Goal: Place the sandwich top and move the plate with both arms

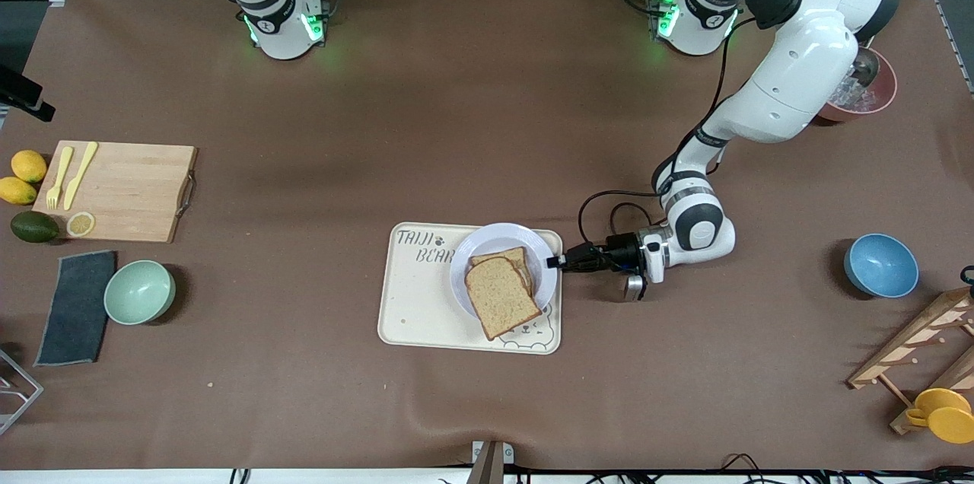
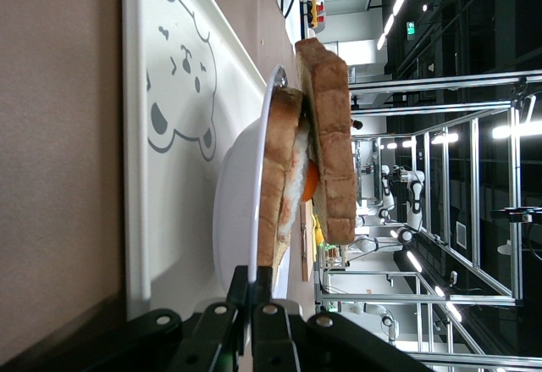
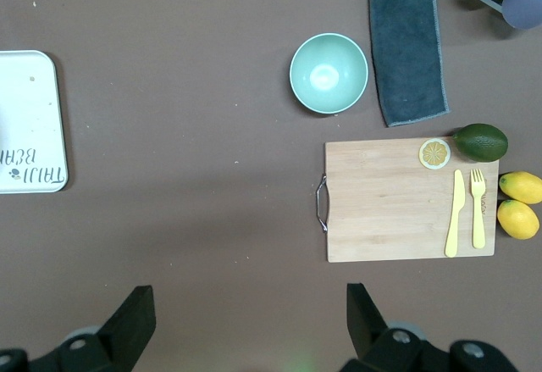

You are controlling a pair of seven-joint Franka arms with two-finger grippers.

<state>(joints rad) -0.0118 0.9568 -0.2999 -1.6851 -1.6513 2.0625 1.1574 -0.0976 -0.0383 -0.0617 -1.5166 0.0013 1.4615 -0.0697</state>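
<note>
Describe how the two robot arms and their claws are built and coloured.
Both arms are white, rounded jointed segments with dark grey bands at the joints. Each base shows green lights. The left arm trails a looping black cable down to its wrist. The left claw is black with slim fingers and a silver disc beside the wrist. The right arm shows only its base; the right claw has two black fingers.

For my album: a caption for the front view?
Left gripper grips the plate rim, sandwich top on.

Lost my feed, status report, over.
Left gripper shut on plate rim. Right gripper open, waiting high over table. Sandwich top on sandwich, overhanging plate. Nothing blocking.
</note>
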